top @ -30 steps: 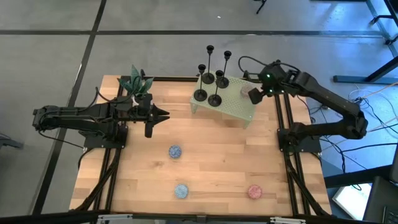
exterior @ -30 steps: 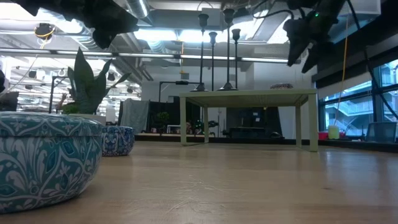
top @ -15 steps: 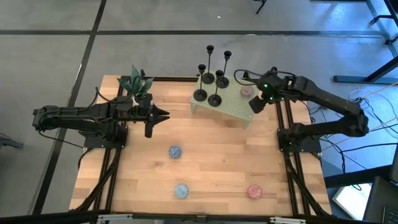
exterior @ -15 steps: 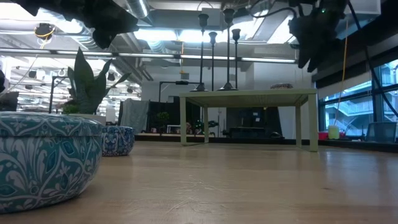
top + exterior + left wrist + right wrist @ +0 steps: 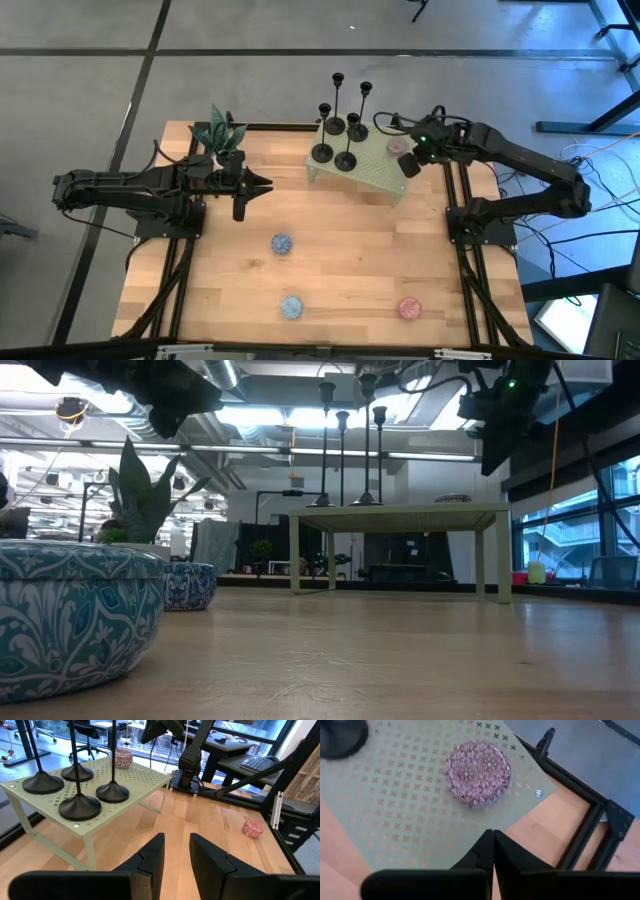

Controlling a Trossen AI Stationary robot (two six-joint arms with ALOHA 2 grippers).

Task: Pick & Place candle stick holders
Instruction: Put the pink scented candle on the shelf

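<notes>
Several slim black candle stick holders [image 5: 340, 130] stand upright on their round bases [image 5: 80, 807] on the left end of a small pale-green perforated table [image 5: 375, 175] at the far middle. My right gripper [image 5: 408, 166] hangs shut over that table's right end, pointing steeply down, with a pink patterned round piece [image 5: 477, 772] just beyond its tips [image 5: 493, 832]. It holds nothing. At the left side my left gripper [image 5: 262, 184] points level toward the green table. Its fingers [image 5: 176, 840] stand slightly open with nothing between them.
A potted plant [image 5: 218, 130] stands at the far left corner. Two blue patterned bowls [image 5: 282, 243] [image 5: 291, 306] and a pink one [image 5: 410, 308] sit on the near half of the wooden table. Black frame rails [image 5: 590, 825] run along the table's right edge.
My right gripper has shut on nothing. It has rolled and tipped a little further down while shifting slightly toward the table's near edge, above the green table's right end. The candle stick holders have kept their places.
</notes>
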